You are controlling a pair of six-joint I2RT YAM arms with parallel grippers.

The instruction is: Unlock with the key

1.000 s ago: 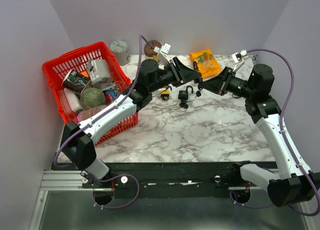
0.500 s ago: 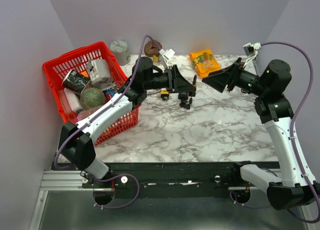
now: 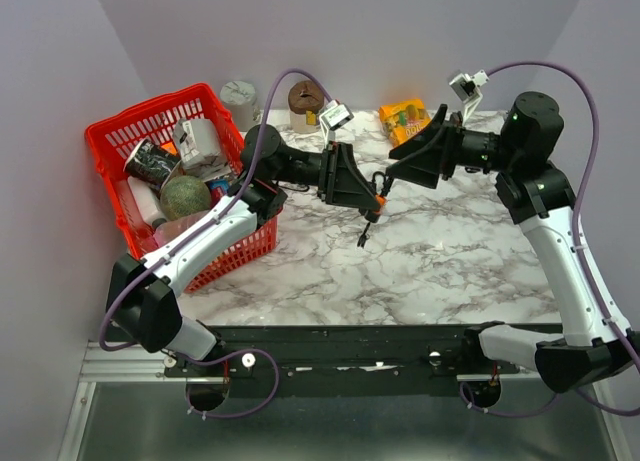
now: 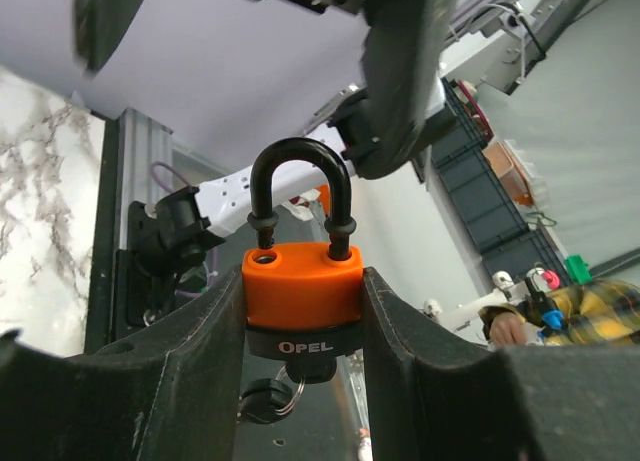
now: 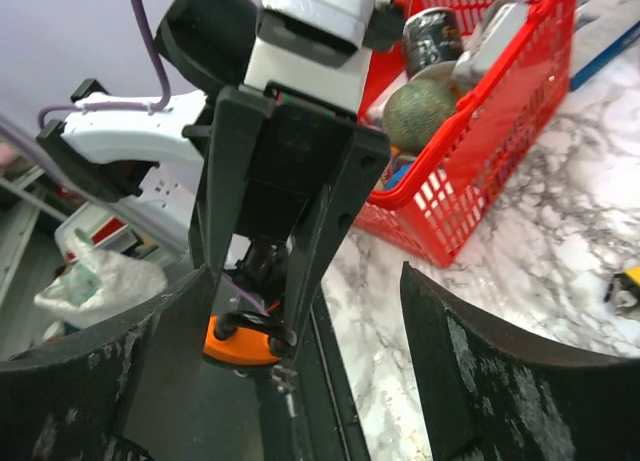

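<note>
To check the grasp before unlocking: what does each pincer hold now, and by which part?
The left pincer grips the orange padlock by the sides of its body, shackle free. The right pincer is open and holds nothing.

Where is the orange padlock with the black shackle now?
The orange padlock is held above the middle of the marble table in the top view, clamped in the left gripper, with the open right gripper just right of it.

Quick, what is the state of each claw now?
Left claw: closed on the orange padlock.
Right claw: open, holding nothing.
</note>
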